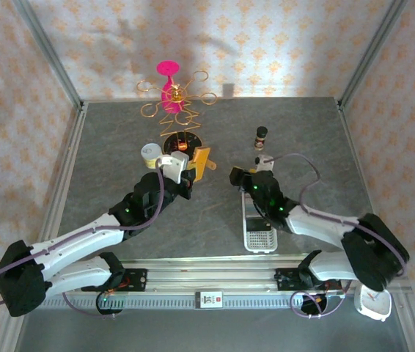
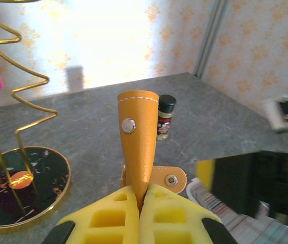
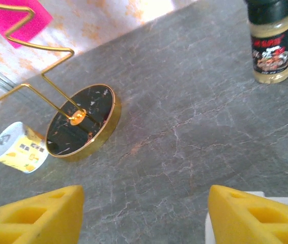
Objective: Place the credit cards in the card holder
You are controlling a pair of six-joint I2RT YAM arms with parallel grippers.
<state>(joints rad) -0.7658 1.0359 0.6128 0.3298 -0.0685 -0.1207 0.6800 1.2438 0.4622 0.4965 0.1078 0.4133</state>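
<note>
Seen from above, the left gripper (image 1: 180, 163) is clamped tight on the orange card holder (image 1: 202, 161), a little toward 12 o'clock from the table's centre. Its wrist view shows yellow pads (image 2: 108, 218) pinching the holder's near edge, with the snap tab (image 2: 167, 178) at 5 o'clock. The right gripper (image 1: 234, 176) hovers just beside the holder at 3 o'clock, its fingers apart with nothing between them. A spice jar (image 1: 261, 136) stands at 1 o'clock of the holder and a wire stand's black base (image 1: 182, 143) at 10 o'clock. A white slotted tray (image 1: 259, 233) lies under the right arm.
</note>
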